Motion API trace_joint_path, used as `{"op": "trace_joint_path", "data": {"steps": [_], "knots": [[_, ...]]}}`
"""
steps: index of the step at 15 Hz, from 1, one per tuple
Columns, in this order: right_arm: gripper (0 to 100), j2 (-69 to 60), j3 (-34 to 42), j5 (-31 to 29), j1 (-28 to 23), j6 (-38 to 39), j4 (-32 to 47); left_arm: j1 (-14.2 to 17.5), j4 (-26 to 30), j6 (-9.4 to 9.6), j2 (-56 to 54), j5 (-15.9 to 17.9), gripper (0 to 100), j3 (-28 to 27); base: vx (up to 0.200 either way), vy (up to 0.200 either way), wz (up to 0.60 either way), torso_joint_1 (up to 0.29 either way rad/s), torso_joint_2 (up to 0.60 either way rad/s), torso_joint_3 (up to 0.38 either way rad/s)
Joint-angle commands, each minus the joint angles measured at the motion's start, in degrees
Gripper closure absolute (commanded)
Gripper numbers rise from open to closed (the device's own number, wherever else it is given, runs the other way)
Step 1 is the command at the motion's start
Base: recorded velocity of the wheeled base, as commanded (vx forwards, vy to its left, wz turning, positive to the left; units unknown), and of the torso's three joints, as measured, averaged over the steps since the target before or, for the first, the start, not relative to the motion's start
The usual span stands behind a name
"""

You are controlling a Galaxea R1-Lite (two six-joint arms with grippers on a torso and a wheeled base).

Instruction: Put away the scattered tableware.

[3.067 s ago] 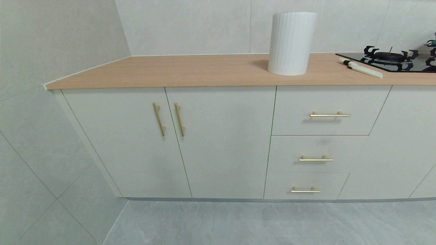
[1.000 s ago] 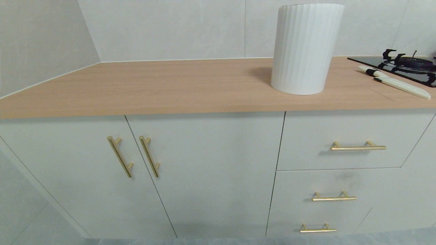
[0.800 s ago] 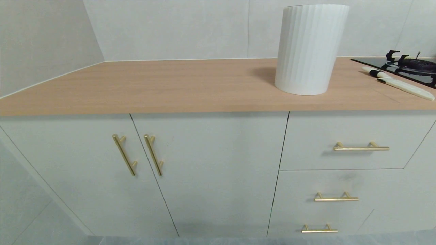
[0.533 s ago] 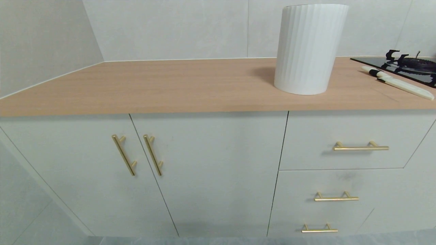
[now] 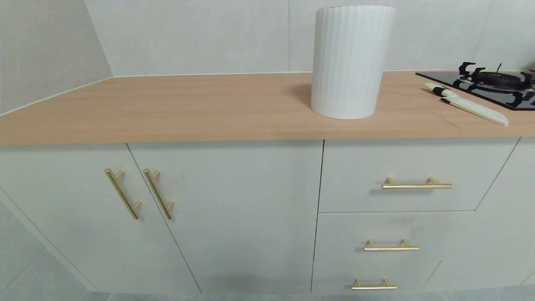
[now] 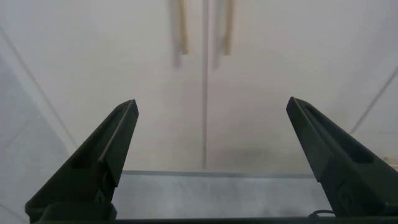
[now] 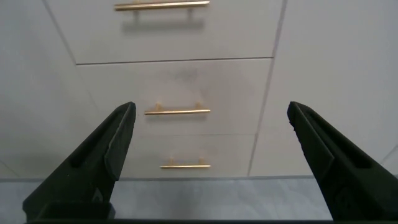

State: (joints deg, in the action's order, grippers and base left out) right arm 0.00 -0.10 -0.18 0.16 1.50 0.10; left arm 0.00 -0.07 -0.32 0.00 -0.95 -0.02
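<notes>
A tall white ribbed container (image 5: 350, 62) stands upright on the wooden countertop (image 5: 188, 108). To its right a white knife with a black band (image 5: 466, 108) lies flat near the stove. My left gripper (image 6: 210, 106) is open and faces the double cupboard doors low down, with two gold handles (image 6: 180, 28) ahead of it. My right gripper (image 7: 211, 109) is open too, facing the stack of drawers and the middle drawer handle (image 7: 177, 112). Nothing sits between either pair of fingers.
A black gas hob (image 5: 487, 81) occupies the counter's far right. Below the counter are two cupboard doors with vertical gold handles (image 5: 158, 193) and three drawers with horizontal handles (image 5: 416, 185). Tiled walls close the back and left; grey floor lies below.
The head camera has come closer to the cabinet since the first frame and has just shifted right, so everything slid left in view. The container and knife have not moved on the counter.
</notes>
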Motion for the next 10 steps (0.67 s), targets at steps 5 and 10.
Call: {"op": "trace_joint_path", "data": {"steps": [5, 10], "knots": [[0, 0.09, 0.01, 0.01, 0.11, -0.01, -0.01, 0.0, -0.01, -0.03, 0.0, -0.1, 0, -0.06, 0.0, -0.12, 0.0, 0.0, 0.0, 0.0], [0, 0.09, 0.01, 0.01, 0.11, -0.09, -0.01, 0.0, -0.01, -0.12, 0.0, -0.1, 0, 0.02, 0.0, 0.0, 0.0, 0.0, 0.0, 0.0]]}}
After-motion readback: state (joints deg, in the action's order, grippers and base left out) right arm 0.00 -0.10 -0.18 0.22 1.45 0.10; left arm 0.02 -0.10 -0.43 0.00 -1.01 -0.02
